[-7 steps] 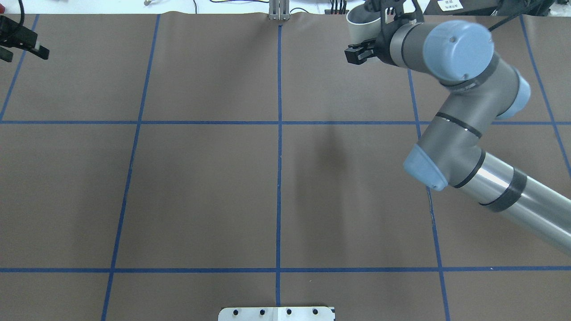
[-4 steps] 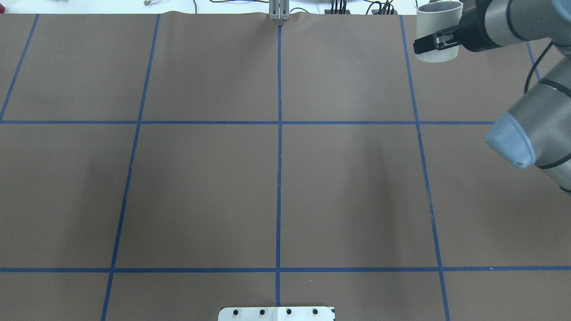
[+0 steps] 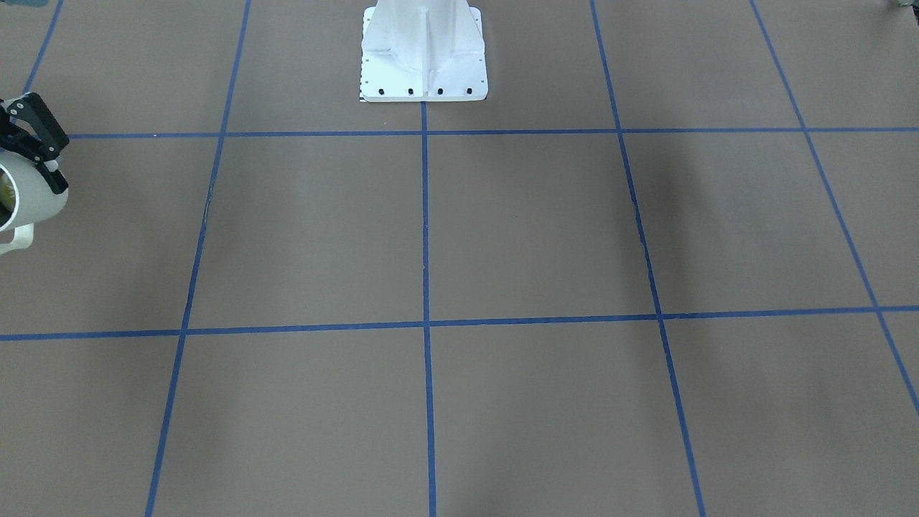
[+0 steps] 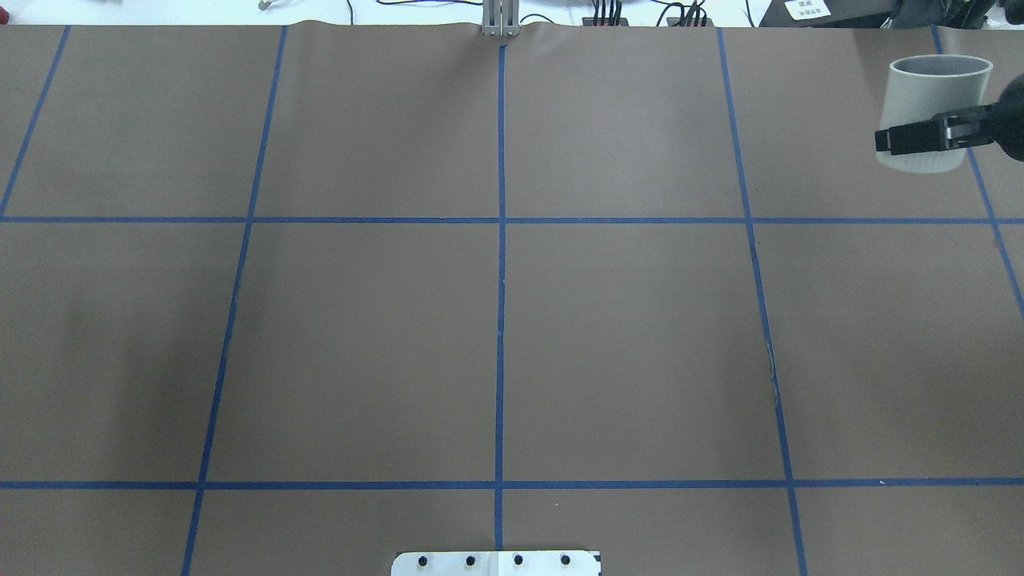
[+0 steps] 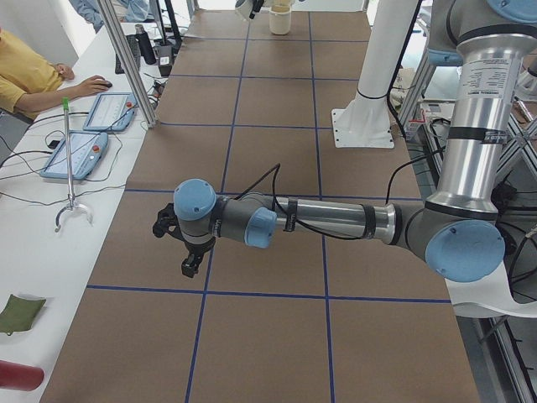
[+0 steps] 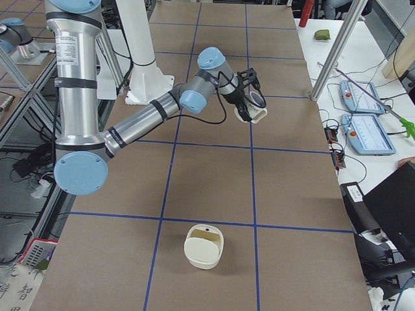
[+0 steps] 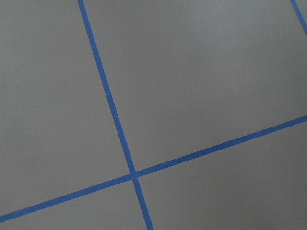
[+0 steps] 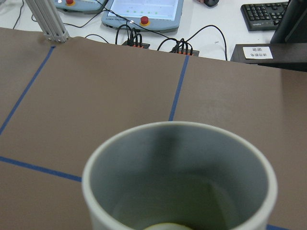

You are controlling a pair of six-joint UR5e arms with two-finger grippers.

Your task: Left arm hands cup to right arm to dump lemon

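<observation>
The white cup hangs in the air over the table's far right square, held tilted. My right gripper is shut on its wall, one black finger across the near side. In the right wrist view I look into the cup, and the yellow lemon shows at its bottom. The front-facing view shows the cup at the left edge with its handle pointing down. My left gripper shows only in the exterior left view, low over the table's left end; it is open.
A cream tub stands on the table near the robot's right end. The white robot base sits at the table's near middle. Operator tablets and cables lie beyond the far edge.
My right arm has swung the cup from the far centre-right to the right edge of the overhead view. My left gripper has left that view at the left.
</observation>
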